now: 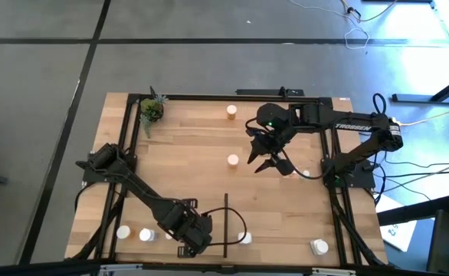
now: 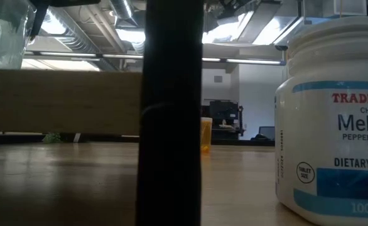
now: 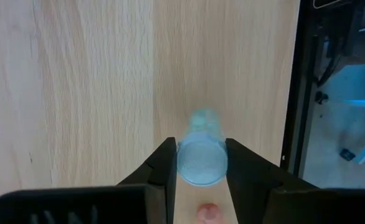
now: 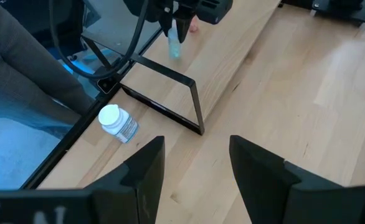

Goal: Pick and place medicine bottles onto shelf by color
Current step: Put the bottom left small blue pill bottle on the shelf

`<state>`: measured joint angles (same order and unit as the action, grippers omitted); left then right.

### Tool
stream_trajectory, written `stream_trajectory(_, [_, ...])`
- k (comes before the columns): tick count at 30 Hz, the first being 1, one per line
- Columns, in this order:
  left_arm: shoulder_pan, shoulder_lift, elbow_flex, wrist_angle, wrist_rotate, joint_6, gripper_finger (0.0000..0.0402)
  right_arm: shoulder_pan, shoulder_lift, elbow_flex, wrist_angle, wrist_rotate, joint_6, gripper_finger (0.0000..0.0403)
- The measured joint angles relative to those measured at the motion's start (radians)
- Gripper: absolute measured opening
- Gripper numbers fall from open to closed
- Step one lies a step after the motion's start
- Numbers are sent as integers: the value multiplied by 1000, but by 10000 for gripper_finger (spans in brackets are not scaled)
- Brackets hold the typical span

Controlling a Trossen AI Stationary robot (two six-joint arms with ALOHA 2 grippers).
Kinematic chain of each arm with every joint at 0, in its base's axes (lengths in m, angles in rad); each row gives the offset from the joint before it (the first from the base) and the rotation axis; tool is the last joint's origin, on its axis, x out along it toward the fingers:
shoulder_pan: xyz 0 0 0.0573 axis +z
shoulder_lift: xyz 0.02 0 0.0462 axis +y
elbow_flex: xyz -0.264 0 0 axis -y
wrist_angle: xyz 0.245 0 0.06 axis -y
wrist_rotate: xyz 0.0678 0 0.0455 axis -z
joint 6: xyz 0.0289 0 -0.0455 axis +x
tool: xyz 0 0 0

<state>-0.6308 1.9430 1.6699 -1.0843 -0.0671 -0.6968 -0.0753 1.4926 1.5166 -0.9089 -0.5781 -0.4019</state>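
My left gripper (image 1: 194, 236) is near the table's front edge, just left of the thin black divider strip (image 1: 225, 222). It is shut on a small pale white bottle (image 3: 201, 155), which the gripper hides in the high view. The bottle also shows in the right wrist view (image 4: 174, 45). My right gripper (image 1: 267, 159) is open and empty over the plank's middle right, beside an orange bottle (image 1: 233, 160). Another orange bottle (image 1: 231, 112) stands at the far edge. White bottles stand on the shelf plank at the front left (image 1: 123, 231) and right of the divider (image 1: 245, 238). My left gripper pinches the pale bottle between its two fingers (image 3: 167, 163), on two opposite sides of the bottle's upper end (image 3: 201, 167). The fingers come from above, pointing down. The bottle hangs upright below them (image 4: 174, 46). Whether its lower end touches the wood, I cannot tell.
Black rails (image 1: 125, 153) edge the plank. A small green plant (image 1: 152, 111) stands at the far left corner. A white bottle (image 1: 319, 247) stands at the front right. A large white labelled bottle (image 2: 335, 125) fills the low view's right, and a dark post (image 2: 171, 113) blocks its middle.
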Motion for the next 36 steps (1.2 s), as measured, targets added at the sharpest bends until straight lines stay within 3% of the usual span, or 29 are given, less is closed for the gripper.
stream_trajectory(36, [-9, 16, -1, 39, -21, 74, 94, 0, 0, 0, 1, 1, 0, 182])
